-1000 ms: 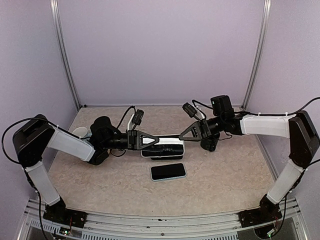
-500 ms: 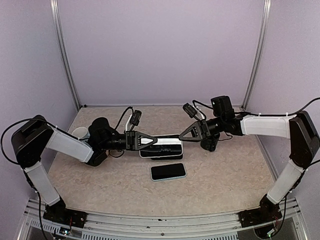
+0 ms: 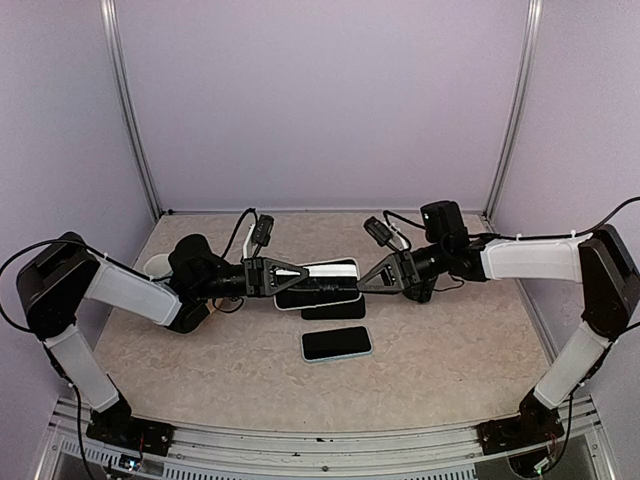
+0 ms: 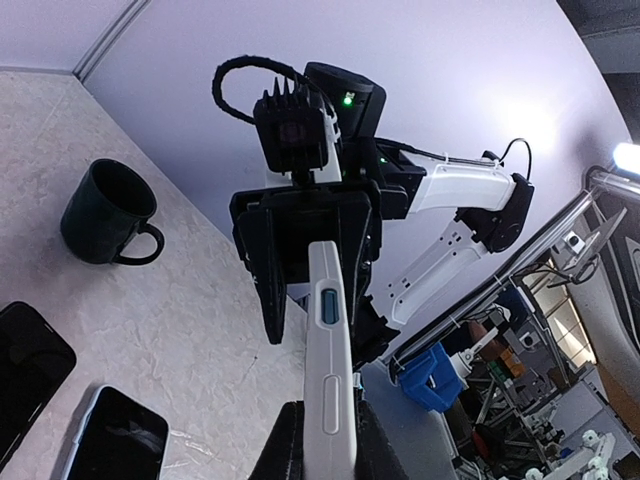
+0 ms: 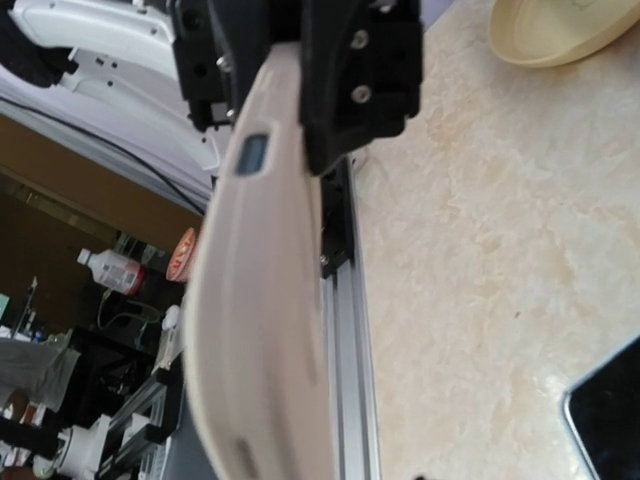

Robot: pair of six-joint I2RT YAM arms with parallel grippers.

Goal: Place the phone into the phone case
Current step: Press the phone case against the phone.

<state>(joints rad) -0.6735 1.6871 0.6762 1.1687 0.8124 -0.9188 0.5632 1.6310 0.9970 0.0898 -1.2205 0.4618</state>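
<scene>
— Phone (image 3: 337, 343): in the case, screen showing, held off the table (image 3: 450, 350) by the left arm. Phone case (image 3: 330, 287): white-edged, lifted clear of the surface.

— Held how?

— Left gripper (image 3: 298, 279) is clenched on one end of the case. Right gripper (image 3: 360, 283) meets the other end with its fingers parted to either side. Whether they press on it cannot be told.

— Hazards from here?

— Three, by judgement. If the right arm pulls against the left's clamp, the case may twist or spring free. If the left lets go before the right has a firm hold, the case drops towards the table. A dark slab (image 3: 335, 311), object or shadow, lies under the case. Mistaking it for the phone would spoil the fit.
</scene>
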